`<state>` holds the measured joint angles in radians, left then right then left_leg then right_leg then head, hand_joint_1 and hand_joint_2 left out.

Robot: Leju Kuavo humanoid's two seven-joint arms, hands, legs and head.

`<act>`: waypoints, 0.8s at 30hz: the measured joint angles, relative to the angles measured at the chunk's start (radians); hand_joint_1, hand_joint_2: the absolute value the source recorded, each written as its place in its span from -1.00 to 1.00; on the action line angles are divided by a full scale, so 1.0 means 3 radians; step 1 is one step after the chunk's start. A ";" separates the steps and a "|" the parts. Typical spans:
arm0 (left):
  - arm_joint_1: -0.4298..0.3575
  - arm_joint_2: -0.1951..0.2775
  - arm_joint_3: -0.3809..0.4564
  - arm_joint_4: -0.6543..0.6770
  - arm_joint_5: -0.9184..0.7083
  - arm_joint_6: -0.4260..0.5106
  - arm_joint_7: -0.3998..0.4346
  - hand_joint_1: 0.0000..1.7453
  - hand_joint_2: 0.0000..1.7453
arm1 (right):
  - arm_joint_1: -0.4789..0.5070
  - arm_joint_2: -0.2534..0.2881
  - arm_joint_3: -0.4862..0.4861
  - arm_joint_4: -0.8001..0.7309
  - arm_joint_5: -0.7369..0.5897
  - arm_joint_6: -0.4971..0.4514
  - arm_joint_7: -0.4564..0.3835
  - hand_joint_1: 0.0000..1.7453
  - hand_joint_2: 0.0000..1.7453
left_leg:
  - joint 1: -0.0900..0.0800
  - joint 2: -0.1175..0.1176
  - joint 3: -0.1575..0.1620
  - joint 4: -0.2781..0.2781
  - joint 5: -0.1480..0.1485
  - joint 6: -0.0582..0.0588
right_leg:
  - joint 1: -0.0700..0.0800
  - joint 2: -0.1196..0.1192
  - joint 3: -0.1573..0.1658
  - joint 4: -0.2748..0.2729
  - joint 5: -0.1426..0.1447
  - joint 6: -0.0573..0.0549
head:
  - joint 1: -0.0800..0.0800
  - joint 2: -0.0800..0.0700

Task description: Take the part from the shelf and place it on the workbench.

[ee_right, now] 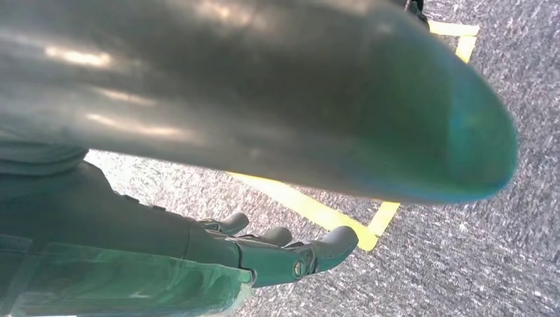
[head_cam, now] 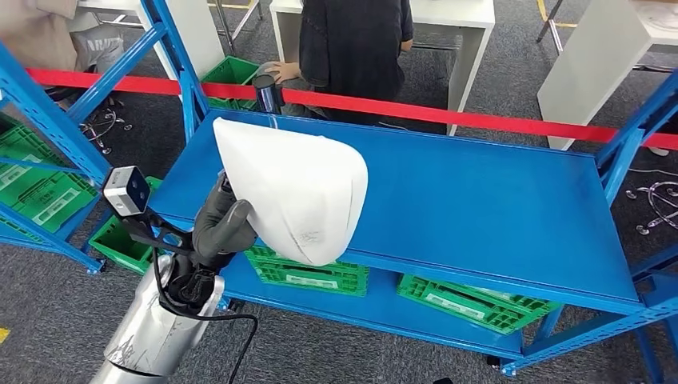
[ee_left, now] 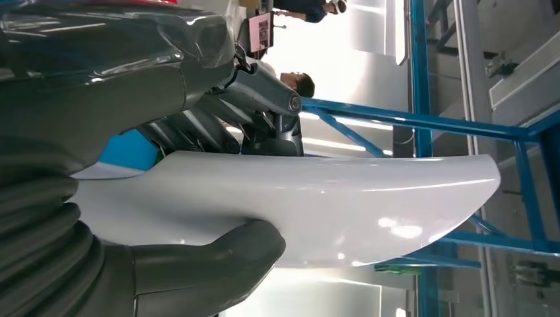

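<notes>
The left hand (head_cam: 217,228) grips the white part (head_cam: 292,188), thumb on one face and fingers (ee_left: 264,99) on the other, raised over the blue shelf (head_cam: 480,208). The right hand (ee_right: 277,254) holds nothing, its fingers loosely apart above grey floor (ee_right: 475,264).

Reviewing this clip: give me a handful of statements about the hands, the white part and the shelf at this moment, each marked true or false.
1. The left hand holds the white part. True.
2. The white part lies flat on the blue shelf top. False: it is lifted, gripped from below, over the shelf's near left edge.
3. Green crates sit on the level under the shelf top. True.
4. The right hand grips the part too. False: it holds nothing, with grey floor and yellow floor tape behind it.
5. A red tape runs behind the shelf. True.
</notes>
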<state>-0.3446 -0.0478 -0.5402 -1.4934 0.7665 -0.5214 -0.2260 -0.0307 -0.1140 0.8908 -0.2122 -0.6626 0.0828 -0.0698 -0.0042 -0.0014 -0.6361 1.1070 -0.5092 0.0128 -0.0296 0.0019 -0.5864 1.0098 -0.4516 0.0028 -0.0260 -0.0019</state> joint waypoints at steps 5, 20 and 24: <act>0.0091 0.0059 -0.0039 -0.0018 0.0501 -0.0203 0.0161 1.00 1.00 | 0.0003 -0.0001 0.0002 0.0007 0.0045 0.0005 0.0010 -1.00 -1.00 | 0.0038 0.0001 -0.0218 0.0493 -0.0123 -0.0033 | 0.0013 0.0008 -0.0002 0.0002 0.0001 -0.0011 | -0.0004 0.0000; 0.0661 0.0313 -0.0244 -0.0187 0.1144 -0.0920 0.0484 1.00 1.00 | 0.0030 -0.0081 0.0008 0.0011 0.0117 -0.0098 0.0039 -1.00 -1.00 | -0.0005 0.0034 0.0150 -0.0466 0.0356 0.0147 | 0.0026 0.0008 -0.0281 0.0822 -0.0419 0.0066 | 0.0012 0.0000; 0.0691 0.0325 -0.0245 -0.0183 0.1160 -0.0948 0.0505 1.00 1.00 | -0.0054 -0.0100 0.0008 -0.0012 0.0119 -0.0128 0.0098 -1.00 -1.00 | -0.0013 0.0025 0.0046 -0.0354 0.0375 0.0101 | 0.0011 0.0010 0.0161 0.0034 -0.0203 0.0115 | 0.0011 0.0000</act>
<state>-0.1374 0.0498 -0.6137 -1.5483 1.1144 -0.8059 -0.0744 -0.0469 -0.1439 0.8933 -0.2157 -0.6271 0.0444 -0.0405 -0.0081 0.0060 -0.6222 1.0008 -0.3966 0.0430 -0.0264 0.0049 -0.5382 1.0201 -0.5126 0.0372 -0.0228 -0.0019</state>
